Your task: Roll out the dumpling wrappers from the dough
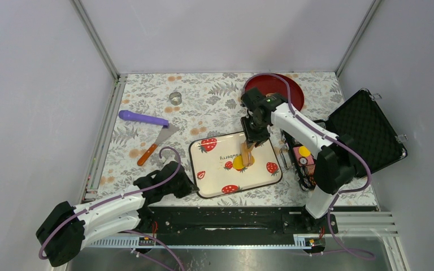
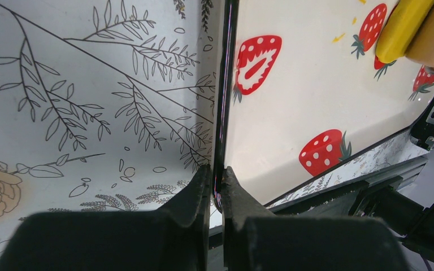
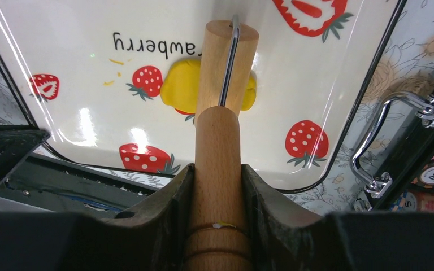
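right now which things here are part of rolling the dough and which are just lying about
In use: dough, wooden roller in the right gripper, strawberry tray pinched at its rim by the left gripper.
Lying about: purple stick, spatula, small metal cup, red plate, open black case.

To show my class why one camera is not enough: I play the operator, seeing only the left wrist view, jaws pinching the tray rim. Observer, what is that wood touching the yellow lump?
Observer: A wooden roller, its handle gripped by the right jaws, resting on the dough.
Operator: Any finished wrappers?
Observer: None visible; just that one patch on the tray.
Operator: Spare tools?
Observer: A spatula and a purple rod lie on the table, left of the tray.
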{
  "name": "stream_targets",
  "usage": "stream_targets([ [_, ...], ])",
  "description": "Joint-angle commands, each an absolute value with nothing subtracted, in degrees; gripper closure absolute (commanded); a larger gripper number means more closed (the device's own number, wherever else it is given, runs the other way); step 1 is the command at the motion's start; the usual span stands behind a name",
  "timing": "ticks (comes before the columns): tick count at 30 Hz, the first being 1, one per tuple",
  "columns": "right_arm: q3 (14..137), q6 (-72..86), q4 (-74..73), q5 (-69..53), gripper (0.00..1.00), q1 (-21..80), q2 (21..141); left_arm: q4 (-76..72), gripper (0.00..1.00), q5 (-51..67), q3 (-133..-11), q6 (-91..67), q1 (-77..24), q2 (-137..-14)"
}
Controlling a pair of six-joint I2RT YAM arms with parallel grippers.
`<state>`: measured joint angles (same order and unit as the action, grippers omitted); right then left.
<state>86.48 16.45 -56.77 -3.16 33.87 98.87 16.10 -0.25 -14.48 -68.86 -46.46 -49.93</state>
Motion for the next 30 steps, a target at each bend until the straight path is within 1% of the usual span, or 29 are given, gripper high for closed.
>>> stream_targets([
  [1,84.69,15.27,-55.97,-6.20,1.00,33.92,99.11,19.20,1.00,-2.36,-13.89,-68.86,-46.29,-50.62],
  [9,80.79,14.38,-56.29,-3.30,1.00,33.92,102.09,19.33,1.00,-2.37,-13.89,-68.78,-46.32,-50.71],
  [17,76.29,13.89,-55.08,-4.72,1.00,34.01,104.00,19.33,1.00,-2.37,-14.14,-68.77,-46.32,-51.21],
  [30,79.66,15.11,-54.78,-9.84,1.00,37.39,107.46,19.31,1.00,-2.34,-14.46,-68.60,-46.30,-51.83],
])
